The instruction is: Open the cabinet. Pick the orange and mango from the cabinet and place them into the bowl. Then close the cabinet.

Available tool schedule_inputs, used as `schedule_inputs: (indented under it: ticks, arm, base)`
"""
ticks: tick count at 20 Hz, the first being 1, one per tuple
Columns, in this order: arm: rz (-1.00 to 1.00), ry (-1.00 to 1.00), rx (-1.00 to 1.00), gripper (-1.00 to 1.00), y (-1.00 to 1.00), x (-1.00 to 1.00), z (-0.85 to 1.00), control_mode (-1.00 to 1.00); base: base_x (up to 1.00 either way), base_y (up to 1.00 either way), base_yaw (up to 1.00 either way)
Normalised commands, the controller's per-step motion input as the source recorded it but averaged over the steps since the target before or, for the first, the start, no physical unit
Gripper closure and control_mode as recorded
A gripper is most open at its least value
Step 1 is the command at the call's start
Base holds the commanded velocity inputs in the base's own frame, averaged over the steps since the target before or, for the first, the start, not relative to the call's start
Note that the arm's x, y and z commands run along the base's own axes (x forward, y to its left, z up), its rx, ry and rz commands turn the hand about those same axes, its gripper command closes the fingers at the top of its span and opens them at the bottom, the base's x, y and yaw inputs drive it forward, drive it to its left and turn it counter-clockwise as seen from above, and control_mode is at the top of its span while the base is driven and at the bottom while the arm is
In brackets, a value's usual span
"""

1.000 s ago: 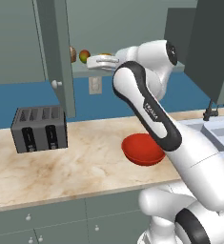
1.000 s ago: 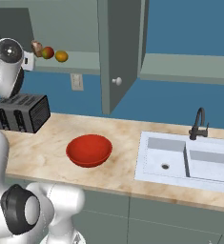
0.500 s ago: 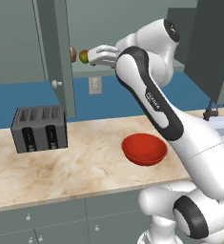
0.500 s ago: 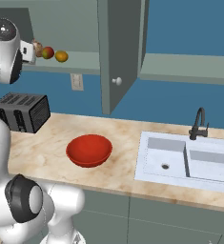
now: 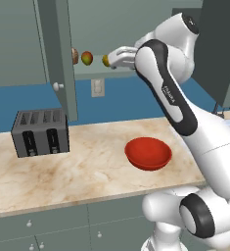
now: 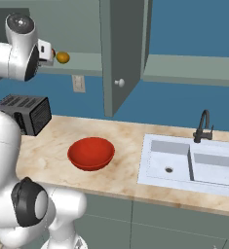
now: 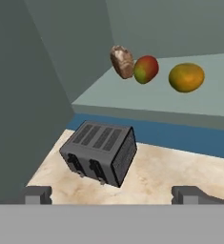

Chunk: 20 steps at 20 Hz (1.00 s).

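We see a marble-patterned beige counter (image 5: 87, 171) under a blue wall. Nearest to us on it sits the round, shallow, glossy red bowl (image 5: 148, 153), with nothing in it, and further to the left stands the dark grey four-slot toaster (image 5: 40, 132). Above, the grey-green upper wall cabinet (image 5: 57, 54) has both tall doors swung open. The two-finger gripper (image 7: 111, 193) is raised at shelf height with its jaws spread wide and nothing between them. On the shelf beyond lie the small round orange-yellow orange (image 7: 186, 77), then the green-and-red oval mango (image 7: 146, 69), close to a brownish round item (image 7: 121, 61).
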Motion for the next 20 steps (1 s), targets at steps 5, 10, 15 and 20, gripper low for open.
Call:
schedule_inputs:
  ticks: [5,10,15,20]
  arm:
    - [-0.02,0.01,-0.09,-1.00,-0.47,0.23,-0.01,-1.00]
    - [0.00,0.00,-0.05,-1.00,-0.21,0.26,0.00,-1.00]
    - [0.00,0.00,0.00,-1.00,0.00,0.04,0.00,-1.00]
    - [0.00,0.00,0.00,-1.00,0.00,0.36,0.00,-1.00]
  base:
    - [0.00,0.00,0.00]
    - [0.00,0.00,0.00]
    - [0.00,0.00,0.00]
    - [0.00,0.00,0.00]
